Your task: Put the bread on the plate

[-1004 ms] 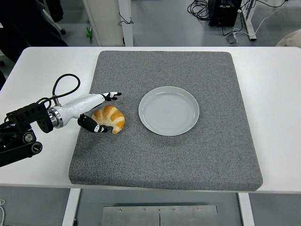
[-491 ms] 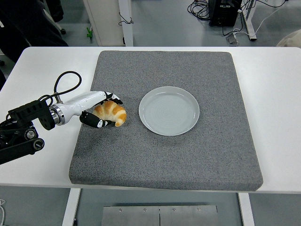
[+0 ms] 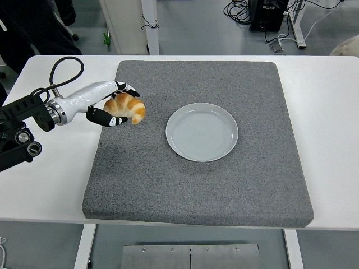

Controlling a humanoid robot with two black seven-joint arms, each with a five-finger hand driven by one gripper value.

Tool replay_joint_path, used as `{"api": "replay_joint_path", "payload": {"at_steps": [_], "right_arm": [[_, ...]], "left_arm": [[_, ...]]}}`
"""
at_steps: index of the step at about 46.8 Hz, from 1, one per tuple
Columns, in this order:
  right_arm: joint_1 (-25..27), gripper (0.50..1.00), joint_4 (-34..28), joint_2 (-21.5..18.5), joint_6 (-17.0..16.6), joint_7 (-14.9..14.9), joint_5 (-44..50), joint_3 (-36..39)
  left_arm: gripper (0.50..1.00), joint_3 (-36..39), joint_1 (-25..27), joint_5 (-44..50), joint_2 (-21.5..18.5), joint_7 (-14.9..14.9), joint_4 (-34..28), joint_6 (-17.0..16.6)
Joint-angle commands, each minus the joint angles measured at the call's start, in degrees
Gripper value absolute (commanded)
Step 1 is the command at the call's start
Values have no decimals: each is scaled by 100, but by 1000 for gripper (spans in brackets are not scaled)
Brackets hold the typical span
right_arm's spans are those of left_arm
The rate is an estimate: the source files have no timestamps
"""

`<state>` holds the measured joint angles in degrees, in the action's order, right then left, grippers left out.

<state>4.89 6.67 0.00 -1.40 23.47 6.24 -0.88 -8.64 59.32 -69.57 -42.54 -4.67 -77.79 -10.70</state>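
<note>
Left hand (image 3: 115, 106), white with black fingertips, is closed around the bread (image 3: 126, 107), a golden croissant, with fingers over its top and the thumb below. Compared with a moment earlier, the hand has risen and drawn back toward the far left part of the grey mat (image 3: 196, 185); the croissant, which lay on the mat then, now appears lifted off it, held over the mat's left edge region. It remains well left of the plate (image 3: 202, 132), which sits pale and round in the same spot near the mat's middle, with nothing on it. The black forearm and its looped cable (image 3: 56, 70) have shifted up along the left side of the white counter (image 3: 331, 112). No brand, label or legible writing shows on any of these things. The right hand is out of view.
</note>
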Motion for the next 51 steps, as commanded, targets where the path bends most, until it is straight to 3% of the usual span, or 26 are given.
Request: {"api": "replay_joint_path", "payload": {"at_steps": [1, 11, 21, 27, 51], "right_arm": [[-5, 1000, 1, 0, -1, 0, 0, 0], [-5, 1000, 1, 0, -1, 0, 0, 0], [-5, 1000, 1, 0, -1, 0, 0, 0], [-5, 1000, 1, 0, -1, 0, 0, 0], [-5, 1000, 1, 0, -1, 0, 0, 0]], "left_arm": [[672, -198, 106, 5, -70, 1, 10, 147], [672, -805, 317, -83, -18, 28, 18, 709], [678, -981, 633, -83, 88, 19, 71, 806], [680, -1104, 827, -83, 193, 28, 141, 1026], [684, -1166, 880, -663, 1046, 54, 150, 1044]]}}
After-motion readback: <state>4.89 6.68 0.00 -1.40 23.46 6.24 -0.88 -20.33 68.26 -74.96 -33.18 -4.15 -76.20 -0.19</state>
